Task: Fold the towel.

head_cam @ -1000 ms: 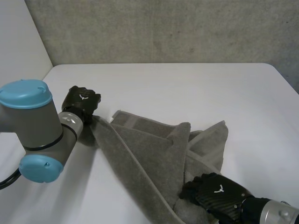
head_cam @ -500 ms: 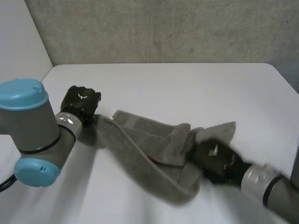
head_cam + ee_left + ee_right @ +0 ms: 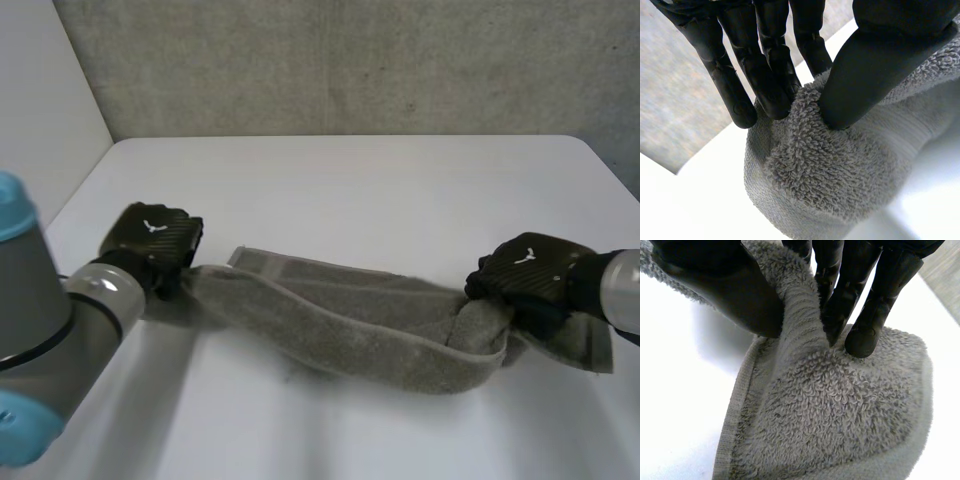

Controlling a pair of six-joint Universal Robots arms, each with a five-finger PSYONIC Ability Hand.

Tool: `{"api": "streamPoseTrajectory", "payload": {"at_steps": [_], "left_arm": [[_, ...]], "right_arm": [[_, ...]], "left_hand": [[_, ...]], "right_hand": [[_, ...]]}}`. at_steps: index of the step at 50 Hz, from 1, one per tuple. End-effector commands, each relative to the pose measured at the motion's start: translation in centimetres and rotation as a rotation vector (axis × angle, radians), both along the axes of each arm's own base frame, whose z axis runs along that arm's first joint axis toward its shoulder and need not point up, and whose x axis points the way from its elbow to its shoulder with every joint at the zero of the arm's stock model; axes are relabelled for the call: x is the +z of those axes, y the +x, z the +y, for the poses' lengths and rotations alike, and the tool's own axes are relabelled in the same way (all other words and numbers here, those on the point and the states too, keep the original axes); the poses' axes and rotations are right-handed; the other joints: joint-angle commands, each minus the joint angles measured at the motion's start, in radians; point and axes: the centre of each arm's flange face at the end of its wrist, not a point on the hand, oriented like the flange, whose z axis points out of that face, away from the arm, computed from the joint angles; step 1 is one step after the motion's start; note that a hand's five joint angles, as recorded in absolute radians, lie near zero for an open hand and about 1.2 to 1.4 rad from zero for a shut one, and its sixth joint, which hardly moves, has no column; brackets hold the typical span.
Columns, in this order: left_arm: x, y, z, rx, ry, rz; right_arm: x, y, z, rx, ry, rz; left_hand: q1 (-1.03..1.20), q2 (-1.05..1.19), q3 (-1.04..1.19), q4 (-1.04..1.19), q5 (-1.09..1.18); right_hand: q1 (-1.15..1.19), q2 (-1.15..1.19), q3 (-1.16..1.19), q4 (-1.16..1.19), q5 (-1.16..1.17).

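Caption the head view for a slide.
A grey towel stretched over the white table, its ends pinched by the left robot hand and the right robot hand.

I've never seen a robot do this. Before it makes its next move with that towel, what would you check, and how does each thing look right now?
1. Grip of the left hand: thumb and fingers pinch one end of the towel: ok.
2. Grip of the right hand: thumb and fingers pinch the other end: ok.
3. Hands well apart, arms not crossed: ok.
4. Cloth spread flat between the hands: not ok, it is bunched into a long rope.
5. Edges lined up for a fold: cannot tell, they are lost in the bunching.
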Motion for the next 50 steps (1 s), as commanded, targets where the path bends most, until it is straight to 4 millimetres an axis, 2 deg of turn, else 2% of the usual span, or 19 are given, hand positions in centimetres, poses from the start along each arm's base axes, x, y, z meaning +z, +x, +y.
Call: {"api": "streamPoseTrajectory", "payload": {"at_steps": [1,5,6,8,9,11,17,20,25,26,28,30,31,33,36,39,41,46,50], "left_arm": [[-1.1,-2.7,-5.2,-0.039,-0.034,0.031],[4.9,-4.9,-10.4,-0.035,-0.302,0.150],[4.9,-4.9,-10.4,-0.035,-0.303,0.151],[10.7,-5.6,-12.4,-0.022,-0.506,0.291],[10.7,-5.6,-12.4,-0.022,-0.506,0.292],[15.0,-5.4,-13.1,-0.005,-0.640,0.443],[17.3,-4.9,-13.1,0.014,-0.703,0.560],[16.1,-4.7,-12.9,0.030,-0.654,0.544],[8.9,-4.0,-12.2,0.071,-0.440,0.440],[8.9,-4.0,-12.2,0.071,-0.439,0.440],[6.8,-3.5,-12.0,0.086,-0.382,0.408],[2.7,-2.5,-11.2,0.114,-0.269,0.349],[2.7,-2.5,-11.2,0.114,-0.268,0.348],[-1.1,-1.9,-9.7,0.122,-0.160,0.298],[-3.9,-1.4,-8.5,0.130,-0.080,0.261],[-4.9,-1.2,-7.9,0.134,-0.050,0.247],[-6.3,-1.0,-6.9,0.136,-0.005,0.226],[-6.7,-0.6,-5.9,0.137,0.024,0.212],[-6.2,-0.4,-5.4,0.137,0.020,0.215]], "right_arm": [[-1.0,3.6,-5.4,-0.005,-0.087,-0.062],[4.2,5.5,-10.9,-0.097,-0.332,-0.276],[4.3,5.5,-10.9,-0.098,-0.333,-0.276],[9.0,6.1,-13.1,-0.126,-0.521,-0.444],[9.0,6.1,-13.1,-0.126,-0.522,-0.445],[12.6,6.2,-13.8,-0.134,-0.639,-0.577],[14.5,6.1,-12.8,-0.120,-0.653,-0.634],[13.6,6.0,-12.1,-0.125,-0.576,-0.606],[8.8,6.1,-11.2,-0.099,-0.402,-0.432],[8.8,6.1,-11.2,-0.099,-0.402,-0.431],[5.1,6.1,-11.0,-0.072,-0.302,-0.314],[3.2,6.1,-10.9,-0.065,-0.249,-0.264],[3.1,6.1,-10.9,-0.065,-0.249,-0.263],[-1.2,6.0,-10.7,-0.049,-0.129,-0.180],[-5.5,5.9,-10.5,-0.042,-0.029,-0.114],[-7.0,5.9,-10.4,-0.039,0.004,-0.091],[-8.9,5.9,-10.3,-0.033,0.044,-0.070],[-8.7,5.7,-10.4,-0.065,0.036,-0.090],[-7.3,5.2,-10.3,-0.105,0.005,-0.144]], "left_hand": [[0.227,0.183,0.180,0.178,0.212],[0.227,0.183,0.180,0.178,0.212],[0.227,0.183,0.180,0.178,0.212],[0.227,0.183,0.180,0.178,0.212],[0.227,0.183,0.180,0.178,0.212],[0.227,0.183,0.180,0.178,0.212],[0.227,0.183,0.180,0.178,0.212],[0.227,0.183,0.180,0.178,0.212],[0.227,0.183,0.180,0.178,0.212],[0.227,0.183,0.180,0.178,0.212],[0.227,0.183,0.180,0.178,0.212],[0.227,0.183,0.180,0.178,0.212],[0.227,0.183,0.180,0.178,0.212],[0.227,0.183,0.180,0.178,0.212],[0.227,0.183,0.180,0.178,0.212],[0.227,0.183,0.180,0.178,0.212],[0.227,0.183,0.180,0.178,0.212],[0.227,0.183,0.180,0.178,0.212],[0.227,0.183,0.180,0.178,0.212]], "right_hand": [[0.346,0.394,0.082,0.057,0.044],[0.346,0.394,0.082,0.057,0.044],[0.346,0.394,0.082,0.057,0.044],[0.346,0.394,0.082,0.057,0.044],[0.346,0.394,0.082,0.057,0.044],[0.346,0.394,0.082,0.057,0.044],[0.346,0.394,0.082,0.057,0.044],[0.346,0.394,0.082,0.057,0.044],[0.346,0.394,0.082,0.057,0.044],[0.346,0.394,0.082,0.057,0.044],[0.346,0.394,0.082,0.057,0.044],[0.346,0.394,0.082,0.057,0.044],[0.346,0.394,0.082,0.057,0.044],[0.346,0.394,0.082,0.057,0.044],[0.346,0.394,0.082,0.057,0.044],[0.344,0.392,0.080,0.055,0.043],[-0.172,-0.125,-0.437,-0.462,-0.474],[-0.673,-0.625,-0.937,-0.962,-0.975],[-0.821,-0.774,-1.085,-1.110,-1.123]]}}
